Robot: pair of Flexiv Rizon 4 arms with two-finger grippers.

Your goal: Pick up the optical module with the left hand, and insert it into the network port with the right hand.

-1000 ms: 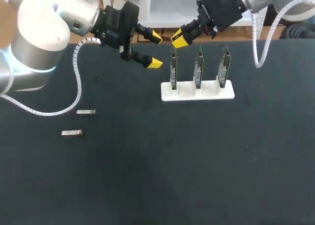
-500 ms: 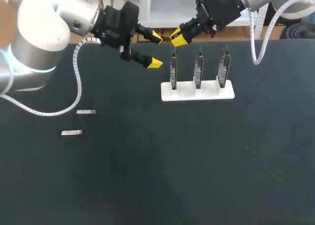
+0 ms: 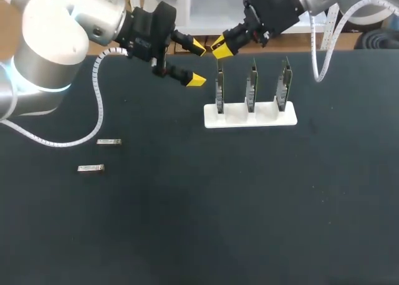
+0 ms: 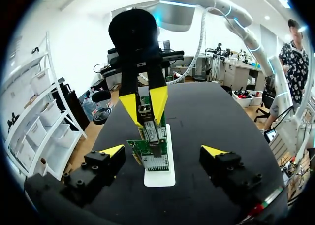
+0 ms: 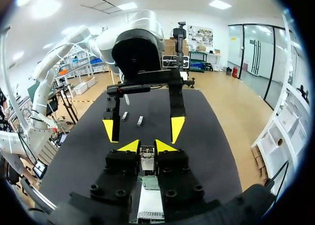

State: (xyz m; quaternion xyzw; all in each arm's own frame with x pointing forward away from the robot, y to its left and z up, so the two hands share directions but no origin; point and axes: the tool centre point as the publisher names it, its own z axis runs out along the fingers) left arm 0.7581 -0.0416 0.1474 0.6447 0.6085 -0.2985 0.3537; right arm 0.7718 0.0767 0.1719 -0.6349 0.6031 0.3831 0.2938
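Evidently the insertion step, one module already picked up: two more optical modules [image 3: 108, 141] [image 3: 91, 168] lie flat on the black table [image 3: 218, 222], on its left side, untouched. Left gripper [image 3: 197, 63] hangs over the far edge, fingers spread wide and empty, well apart from both modules. Right gripper [image 3: 219, 47] hovers just above the leftmost of three upright circuit boards [image 3: 251, 85] in a white stand [image 3: 249, 118]; it is closed and clasps an optical module. A metal network port [image 4: 155, 162] shows on the board facing the left wrist. Next move, as I judge it: right gripper lines up its module with a network port and inserts it, while the left arm stays still.
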